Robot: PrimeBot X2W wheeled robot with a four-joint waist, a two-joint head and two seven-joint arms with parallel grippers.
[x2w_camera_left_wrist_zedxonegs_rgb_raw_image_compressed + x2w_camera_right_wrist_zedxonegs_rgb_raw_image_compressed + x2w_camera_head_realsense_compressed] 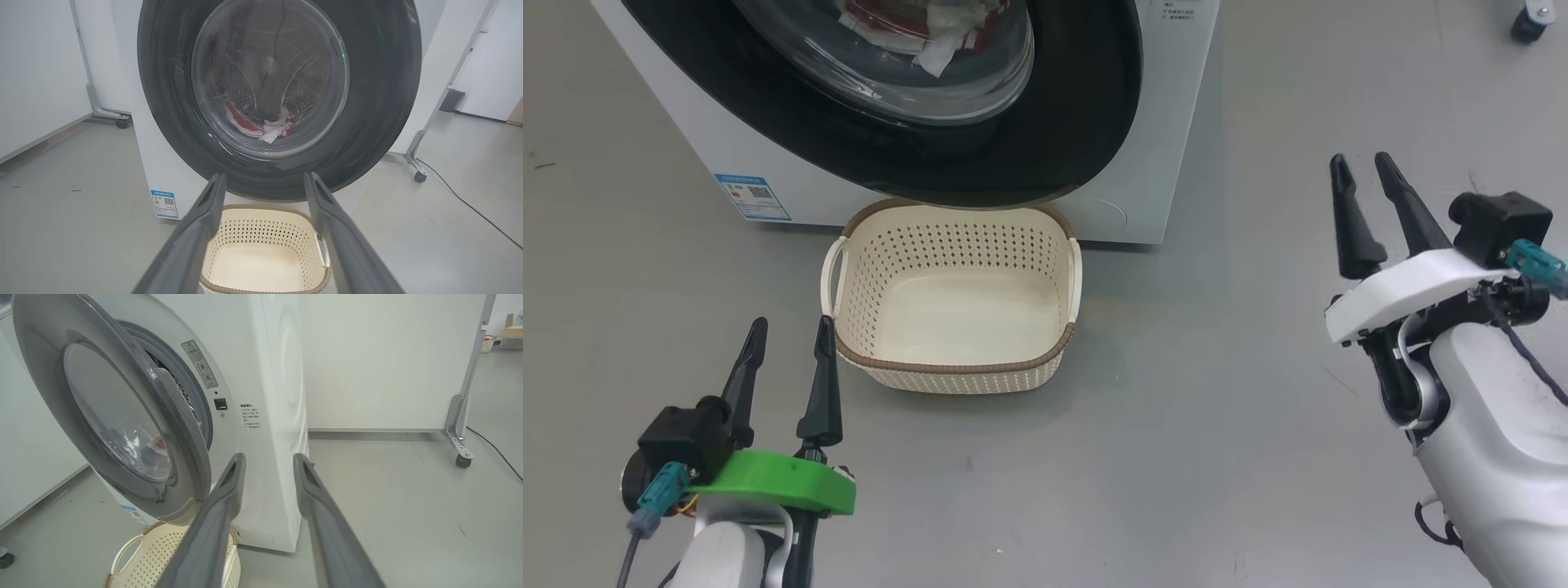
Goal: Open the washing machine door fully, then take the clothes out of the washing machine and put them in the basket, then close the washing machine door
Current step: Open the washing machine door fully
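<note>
1. The washing machine (1168,139) stands on the grey floor (1217,408) ahead of both hands, its front facing them.
2. The washing machine door (1078,122) is ajar, not fully open. In the right wrist view a gap shows between its free edge and the machine's face, and the grey porthole ring (202,416) is visible behind it.
3. The clothes (907,33), red and white, lie inside the machine, seen through the door's glass. They are ahead of and above the left hand.
4. The basket (956,363) is empty and sits on the floor beneath the door's lower rim. It is just ahead of the left hand, on that hand's inner side, close to its inner fingertip but apart from it.
5. The left hand (793,324) has its two fingers spread wide and holds nothing. It points towards the middle of the door's glass.
6. The right hand (1361,159) has a narrower gap between its fingers and also holds nothing. It is out past the machine's corner, well apart from the basket.
7. The door's free edge runs upright and lies just ahead of the right hand's fingertips, on their inner side. The hinge side lies away, towards the left hand. The right hand is therefore the nearer one.
8. Judging by this, the task is on its first step. Swinging the door wide probably calls for a finger to get behind that edge and push it towards the left hand's side.
</note>
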